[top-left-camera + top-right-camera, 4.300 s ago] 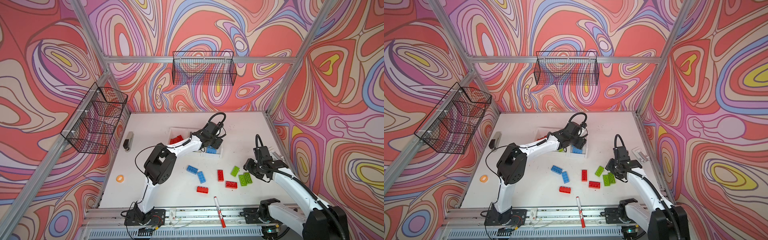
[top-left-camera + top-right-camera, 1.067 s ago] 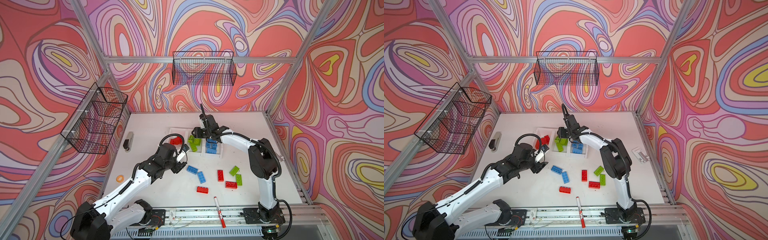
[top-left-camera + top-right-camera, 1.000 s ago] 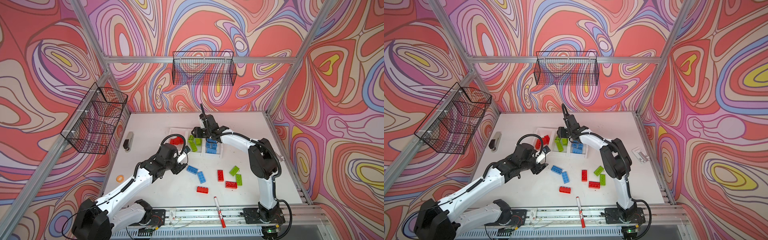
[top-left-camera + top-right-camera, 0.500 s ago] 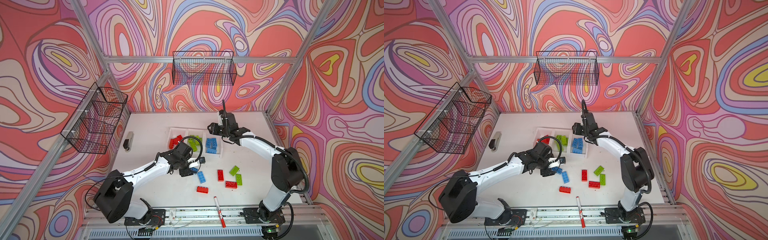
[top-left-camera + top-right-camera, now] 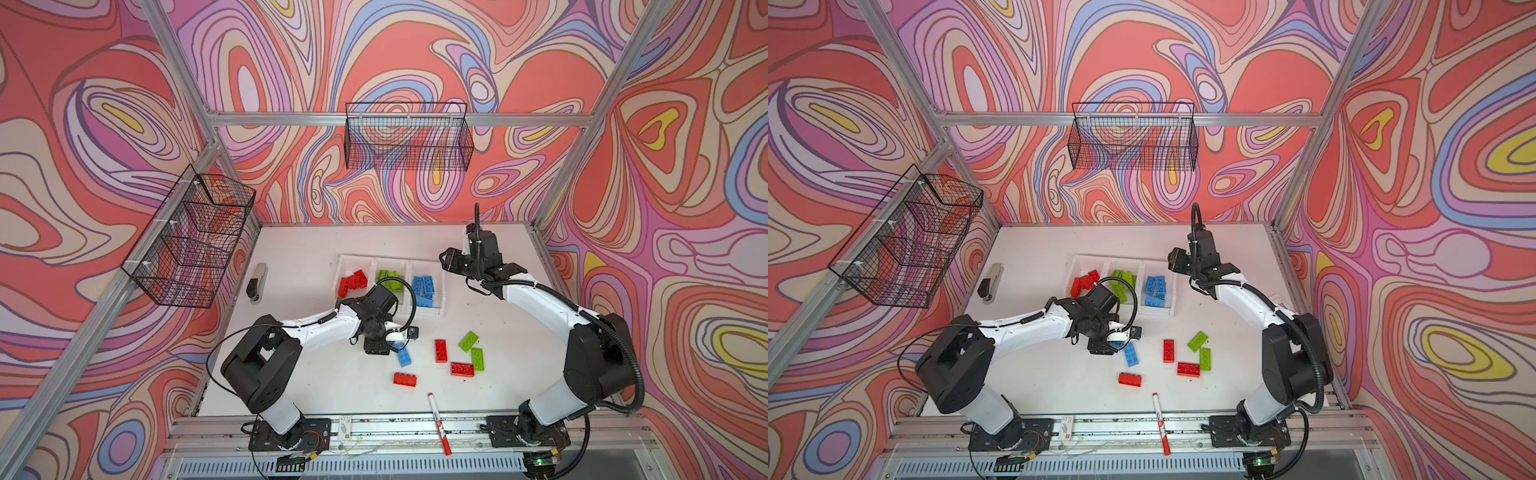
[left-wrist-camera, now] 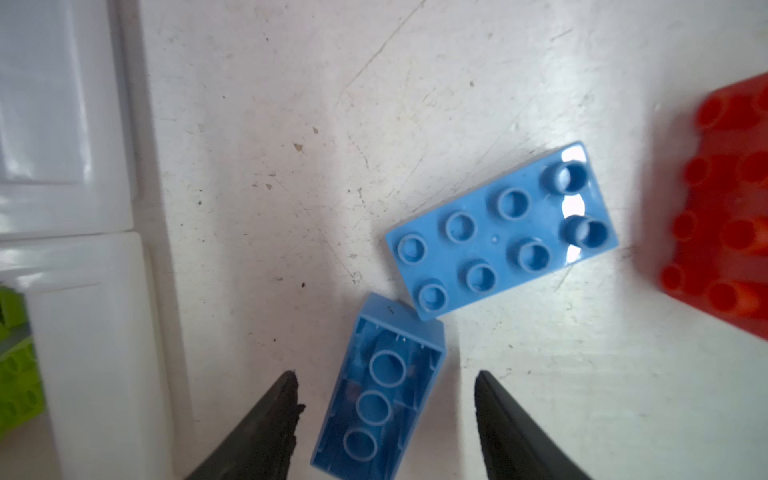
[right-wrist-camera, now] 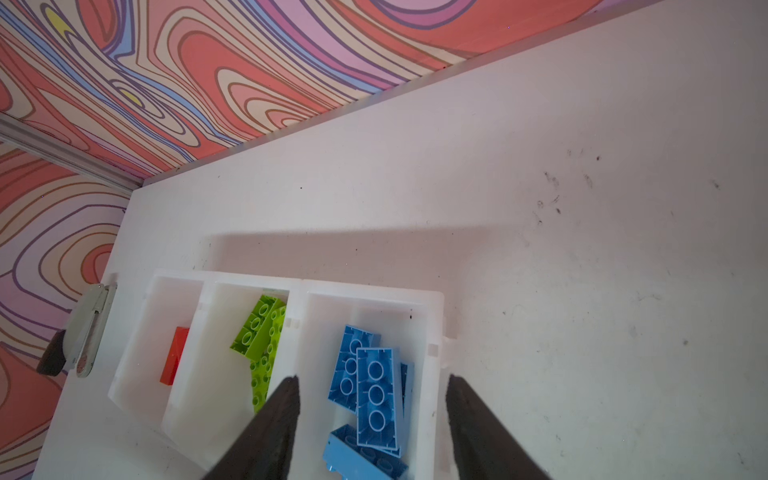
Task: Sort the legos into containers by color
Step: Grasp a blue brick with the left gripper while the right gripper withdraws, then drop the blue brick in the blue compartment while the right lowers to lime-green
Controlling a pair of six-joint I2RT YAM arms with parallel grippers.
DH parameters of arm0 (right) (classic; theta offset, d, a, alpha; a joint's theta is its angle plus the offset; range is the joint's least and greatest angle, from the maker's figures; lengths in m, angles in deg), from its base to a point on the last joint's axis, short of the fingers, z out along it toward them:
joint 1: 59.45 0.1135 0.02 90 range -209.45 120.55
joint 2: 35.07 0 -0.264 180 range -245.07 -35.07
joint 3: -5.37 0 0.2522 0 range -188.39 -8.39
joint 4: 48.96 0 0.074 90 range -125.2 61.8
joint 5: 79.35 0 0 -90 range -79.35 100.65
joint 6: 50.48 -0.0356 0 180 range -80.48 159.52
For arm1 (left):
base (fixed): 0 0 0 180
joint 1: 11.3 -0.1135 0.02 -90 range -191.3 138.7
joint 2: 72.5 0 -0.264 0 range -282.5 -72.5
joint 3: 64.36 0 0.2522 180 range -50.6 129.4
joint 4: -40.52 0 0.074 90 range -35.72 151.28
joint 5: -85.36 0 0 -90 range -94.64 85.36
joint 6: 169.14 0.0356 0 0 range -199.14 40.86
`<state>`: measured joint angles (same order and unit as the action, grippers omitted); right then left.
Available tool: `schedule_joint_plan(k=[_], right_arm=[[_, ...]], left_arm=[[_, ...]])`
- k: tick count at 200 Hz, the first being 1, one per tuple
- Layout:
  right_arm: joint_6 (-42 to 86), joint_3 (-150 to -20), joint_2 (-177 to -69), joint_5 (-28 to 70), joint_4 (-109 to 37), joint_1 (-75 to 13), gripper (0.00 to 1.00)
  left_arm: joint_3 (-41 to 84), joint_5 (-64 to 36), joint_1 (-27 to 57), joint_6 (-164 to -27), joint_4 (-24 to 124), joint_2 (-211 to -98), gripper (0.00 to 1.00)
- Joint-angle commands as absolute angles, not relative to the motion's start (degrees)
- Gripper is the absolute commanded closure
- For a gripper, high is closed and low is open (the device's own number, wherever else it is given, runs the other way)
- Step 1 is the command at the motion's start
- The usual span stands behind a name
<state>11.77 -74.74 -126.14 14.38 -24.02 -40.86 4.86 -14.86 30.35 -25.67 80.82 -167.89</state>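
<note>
three containers (image 5: 390,262) hold sorted legos (image 5: 424,286): red, green, blue. seven bricks lie loose on the worktop (image 5: 299,257). the left hand (image 6: 384,374), fingers wide, straddles an upturned blue brick (image 6: 378,390) without gripping it. beside it lies a second blue brick (image 6: 498,232), then three red bricks (image 5: 441,350) and two green bricks (image 5: 468,341). the right hand (image 7: 372,378), wide and empty, hovers near the blue container.
</note>
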Motion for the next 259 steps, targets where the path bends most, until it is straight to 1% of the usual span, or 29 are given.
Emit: schedule_joint_plan(k=[1,15,43,53,65,91,130,155,170,197,211,238,259], right_arm=[[11.4,-73.7,-123.6,13.6,-23.8,-41.6,0.42],[11.4,-72.9,-122.8,13.1,-23.8,-42.1,0.43],[11.6,-71.6,-121.9,12.9,-22.3,-42.9,0.44],[11.6,-70.7,-121.5,12.8,-21.7,-43.2,0.44],[11.6,-69.5,-121.0,12.6,-21.0,-43.4,0.45],[11.0,-67.3,-119.5,11.7,-19.2,-43.8,0.45],[9.9,-63.7,-116.5,10.4,-17.5,-44.2,0.45],[9.2,-61.4,-114.7,10.0,-16.7,-44.6,0.45],[8.9,-60.4,-113.7,10.1,-16.2,-44.7,0.46],[8.5,-58.7,-111.6,9.7,-14.5,-44.8,0.46],[8.5,-58.0,-110.4,9.1,-13.4,-44.9,0.46],[8.5,-56.7,-108.0,7.8,-12.0,-45.6,0.46],[8.5,-56.1,-107.3,7.5,-11.4,-46.0,0.46]], left_arm=[[6.6,-14.5,30.6,-23.8,83.2,-169.2,0.42],[6.3,-14.4,30.6,-23.8,83.3,-169.3,0.49],[5.8,-13.8,30.6,-23.9,83.6,-168.2,0.73],[5.7,-13.4,30.6,-24.5,83.4,-167.5,0.77],[6.0,-13.1,30.6,-26.0,83.1,-166.8,0.79],[8.5,-13.2,30.5,-32.0,82.9,-164.9,0.79],[12.2,-16.0,29.4,-39.6,77.3,-160.2,0.79],[15.8,-16.1,28.7,-43.3,73.2,-160.2,0.78],[19.0,-15.6,28.3,-46.2,71.1,-162.1,0.77],[26.7,-12.7,28.3,-53.9,69.7,-168.9,0.75],[31.9,-11.5,28.3,-60.7,70.6,-173.1,0.73],[37.1,-14.3,28.7,-72.7,69.7,-178.4,0.71],[40.7,-9.3,29.3,-82.1,68.9,-182.0,0.70]])
